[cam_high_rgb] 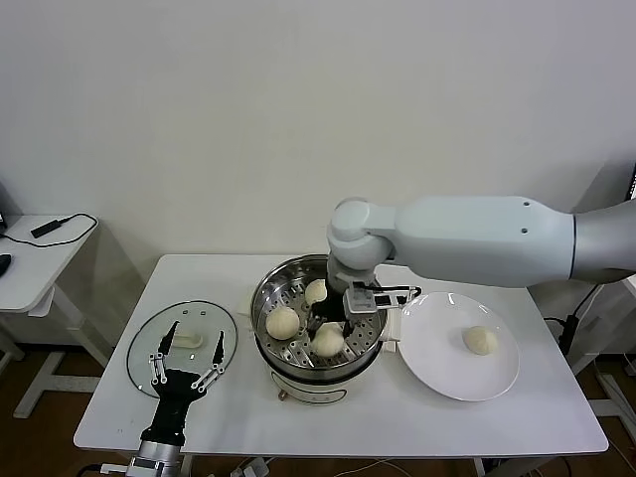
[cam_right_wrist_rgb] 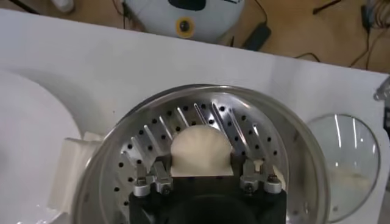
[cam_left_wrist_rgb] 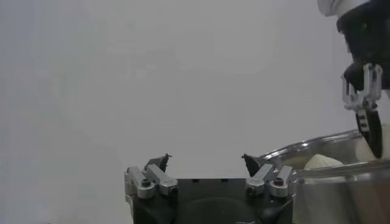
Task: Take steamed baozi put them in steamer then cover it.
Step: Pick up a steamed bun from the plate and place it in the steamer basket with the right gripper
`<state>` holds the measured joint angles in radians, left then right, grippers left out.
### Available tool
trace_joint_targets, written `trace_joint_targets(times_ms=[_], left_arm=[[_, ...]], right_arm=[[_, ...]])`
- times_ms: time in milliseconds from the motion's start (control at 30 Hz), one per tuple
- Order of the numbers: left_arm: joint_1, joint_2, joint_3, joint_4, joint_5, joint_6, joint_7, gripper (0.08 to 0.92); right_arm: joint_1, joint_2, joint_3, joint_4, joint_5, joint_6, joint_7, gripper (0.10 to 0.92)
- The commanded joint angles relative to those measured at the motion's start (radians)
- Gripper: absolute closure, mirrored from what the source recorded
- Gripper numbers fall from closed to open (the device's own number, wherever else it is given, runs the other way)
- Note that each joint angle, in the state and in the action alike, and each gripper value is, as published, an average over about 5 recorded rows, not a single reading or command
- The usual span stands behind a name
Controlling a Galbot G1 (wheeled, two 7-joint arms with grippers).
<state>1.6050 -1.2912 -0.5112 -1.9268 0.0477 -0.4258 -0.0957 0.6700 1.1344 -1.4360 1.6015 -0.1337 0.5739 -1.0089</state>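
The steel steamer (cam_high_rgb: 266, 298) stands mid-table with three cream-white baozi on its perforated tray: one at the back (cam_high_rgb: 316, 291), one at the left (cam_high_rgb: 282, 322), one at the front (cam_high_rgb: 328, 340). My right gripper (cam_high_rgb: 330, 323) reaches down into the steamer and is shut on the front baozi (cam_right_wrist_rgb: 202, 146), its fingers against both sides, low over the tray (cam_right_wrist_rgb: 183, 119). A fourth baozi (cam_high_rgb: 480, 340) lies on the white plate (cam_high_rgb: 437, 368). The glass cover (cam_high_rgb: 144, 343) lies flat at the left. My left gripper (cam_high_rgb: 187, 358) hangs open and empty over it.
The white plate sits right of the steamer, close to its rim. In the left wrist view the steamer's rim (cam_left_wrist_rgb: 323, 149) and my right gripper (cam_left_wrist_rgb: 365, 103) show off to one side. A side table (cam_high_rgb: 40, 258) stands at far left.
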Motion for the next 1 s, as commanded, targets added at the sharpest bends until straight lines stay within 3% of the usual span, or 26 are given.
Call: trace_joint_targets(times_ms=[33, 300, 567, 767, 1000], left_arm=[[0.0, 0.002, 0.0, 0.003, -0.002, -0.003, 0.0, 0.177], [0.001, 0.004, 0.0, 0.005, -0.008, -0.007, 0.0, 0.177], [0.001, 0.006, -0.007, 0.01, -0.016, -0.013, 0.0, 0.177], [-0.001, 0.004, -0.007, 0.01, -0.017, -0.012, -0.001, 0.177], [-0.002, 0.0, -0.004, 0.007, -0.015, -0.01, 0.0, 0.177]], right_arm=[[-0.038, 0.028, 0.004, -0.002, -0.029, 0.029, -0.04, 0.35], [-0.055, 0.037, 0.008, -0.009, -0.04, 0.007, -0.068, 0.336], [-0.073, 0.036, 0.026, -0.018, -0.072, -0.001, -0.063, 0.218], [-0.077, -0.001, 0.11, -0.029, -0.085, 0.004, -0.087, 0.203], [0.008, -0.175, 0.227, -0.075, 0.255, -0.22, -0.215, 0.203]])
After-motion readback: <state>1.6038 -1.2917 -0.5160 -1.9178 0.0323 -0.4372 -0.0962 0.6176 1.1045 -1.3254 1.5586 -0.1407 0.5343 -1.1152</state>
